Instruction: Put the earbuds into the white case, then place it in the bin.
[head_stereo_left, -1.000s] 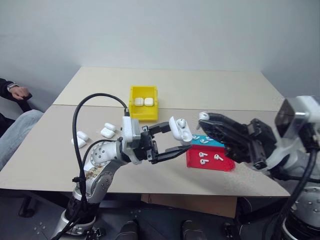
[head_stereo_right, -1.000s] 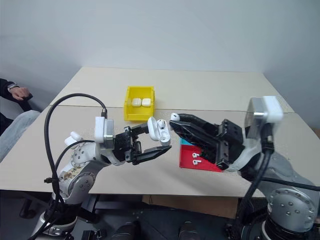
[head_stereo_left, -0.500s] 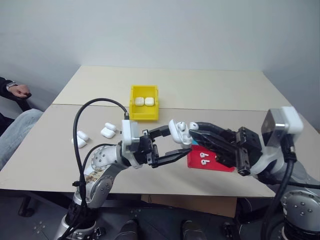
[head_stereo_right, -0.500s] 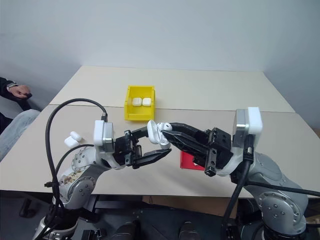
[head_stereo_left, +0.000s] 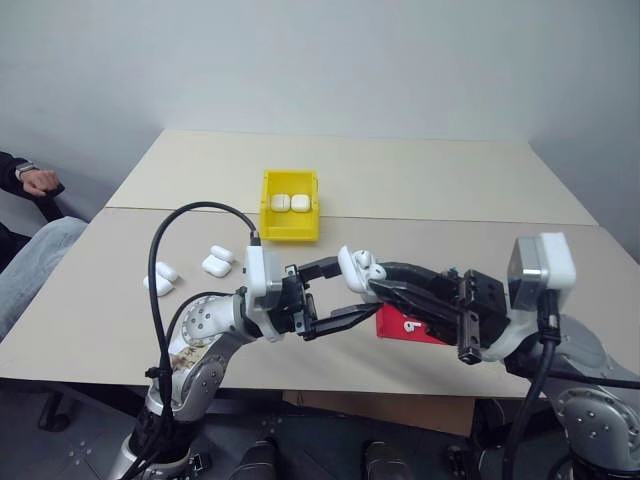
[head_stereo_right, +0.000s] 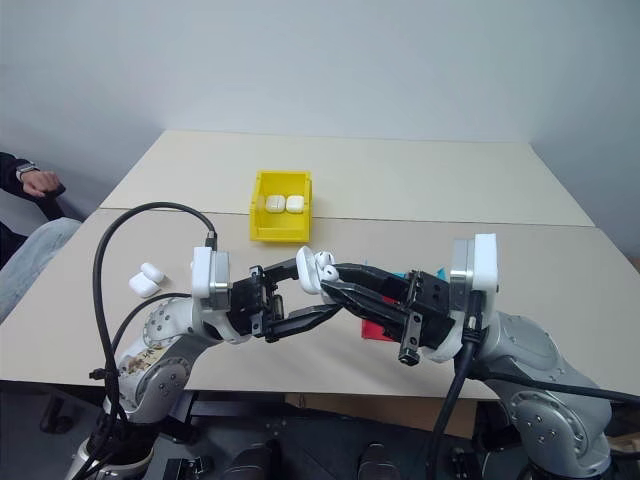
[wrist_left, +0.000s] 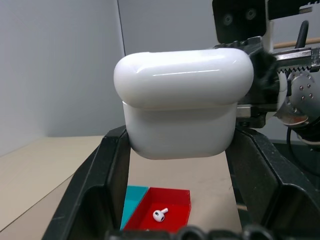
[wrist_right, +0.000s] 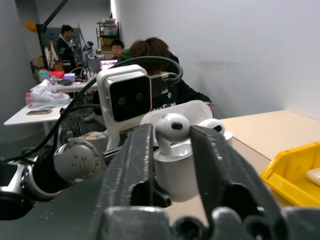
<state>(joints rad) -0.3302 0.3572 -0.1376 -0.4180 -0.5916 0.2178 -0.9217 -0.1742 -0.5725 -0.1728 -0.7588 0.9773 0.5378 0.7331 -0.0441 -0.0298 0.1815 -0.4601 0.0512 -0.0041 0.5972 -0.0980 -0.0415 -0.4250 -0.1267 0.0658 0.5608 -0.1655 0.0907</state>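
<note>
The left pincer (head_stereo_left: 335, 292) is closed on the white case (head_stereo_left: 353, 268), lid open, and holds it above the table (head_stereo_left: 420, 190). The right pincer (wrist_right: 170, 142) has its fingers on both sides of an earbud (wrist_right: 171, 126) that sits in the case. Behind them, the yellow bin (head_stereo_left: 290, 220) holds two cases.

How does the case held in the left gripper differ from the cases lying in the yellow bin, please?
The held case is up in the air, clamped by the left gripper; the bin cases lie flat in the bin. The held case's lid is open, with an earbud at its mouth; the bin cases are shut. All are glossy white.
</note>
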